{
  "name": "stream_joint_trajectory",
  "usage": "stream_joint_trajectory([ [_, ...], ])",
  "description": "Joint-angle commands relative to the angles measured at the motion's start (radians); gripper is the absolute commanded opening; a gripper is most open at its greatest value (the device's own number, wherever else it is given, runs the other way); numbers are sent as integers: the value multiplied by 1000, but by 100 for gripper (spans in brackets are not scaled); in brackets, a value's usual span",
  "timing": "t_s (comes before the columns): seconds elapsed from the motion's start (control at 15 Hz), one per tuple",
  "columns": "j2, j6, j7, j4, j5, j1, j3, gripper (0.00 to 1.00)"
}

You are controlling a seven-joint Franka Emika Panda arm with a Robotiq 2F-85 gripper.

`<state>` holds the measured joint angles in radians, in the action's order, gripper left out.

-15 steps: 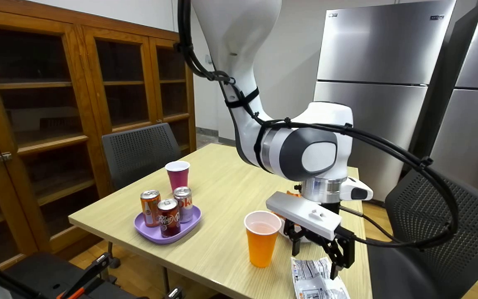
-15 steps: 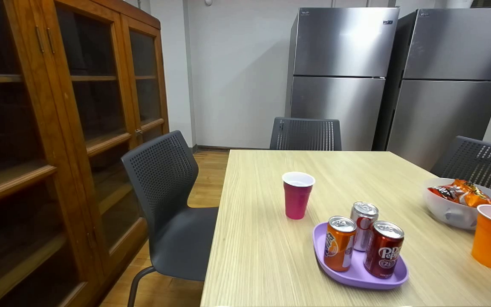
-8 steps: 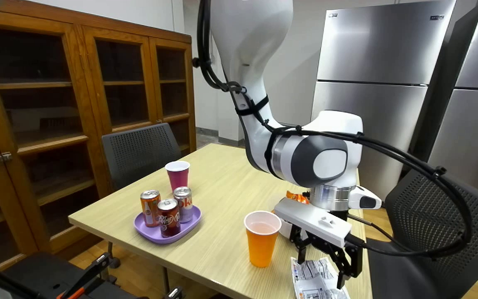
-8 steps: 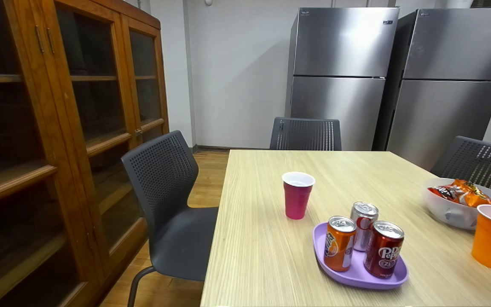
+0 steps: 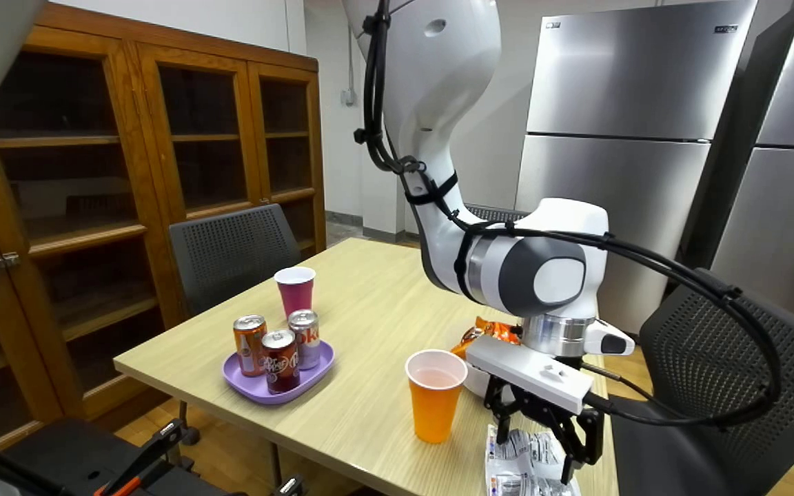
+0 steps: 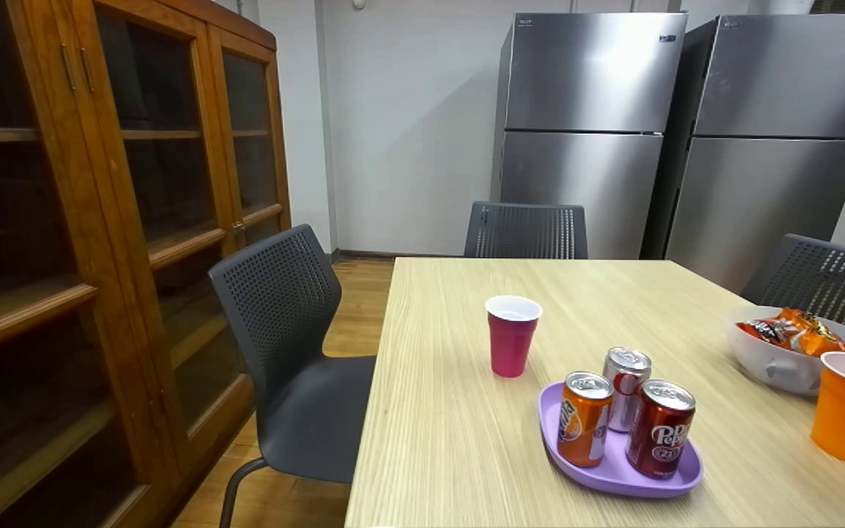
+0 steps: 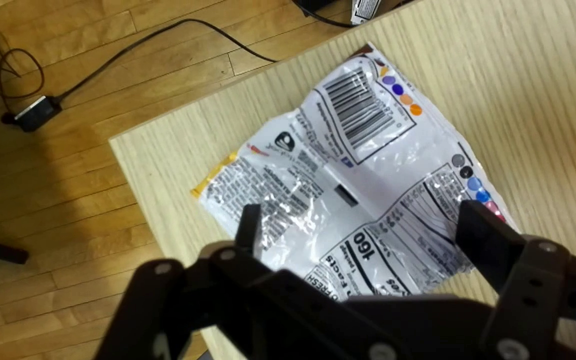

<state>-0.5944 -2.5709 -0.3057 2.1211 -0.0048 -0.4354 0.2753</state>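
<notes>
Gripper [image 7: 360,225]: over the last second I have brought it to the right and, it seems, a little lower, so it now hangs over the silver-white snack packet [image 7: 338,170].
Packet shift: its outline looks slightly changed too; I cannot tell whether I brushed it.
Reach: I judge I am well placed around the packet, with no grip taken.
Jaws: spread wide and released, clasping nothing; in the wrist view the fingertips overlap opposite sides of the packet, and whether they touch it I cannot make out.
Packet: crumpled, printed side up, at the right of the pale table [image 5: 369,310], close to a near corner.
Orange cup [image 5: 435,406]: upright, near the packet on its left.
White bowl [image 6: 774,367]: beyond the cup, with orange snack bags [image 6: 818,339] inside.
Purple tray [image 6: 617,482]: well to the left by the near edge, bearing three cans [image 5: 278,353].
Magenta cup [image 5: 296,297]: upright on the far side of the tray.
</notes>
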Motion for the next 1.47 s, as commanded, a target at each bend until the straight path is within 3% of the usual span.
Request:
stream_joint_trajectory([
  [0.0,-25,53,-27,-57,-14,-28,-28,100],
  [0.67,-37,68,-26,-89,-12,-27,-34,100],
  [0.8,-40,64,-14,-90,-19,-18,-29,74],
  [1.4,-41,62,-4,-95,-25,-11,-26,5],
])
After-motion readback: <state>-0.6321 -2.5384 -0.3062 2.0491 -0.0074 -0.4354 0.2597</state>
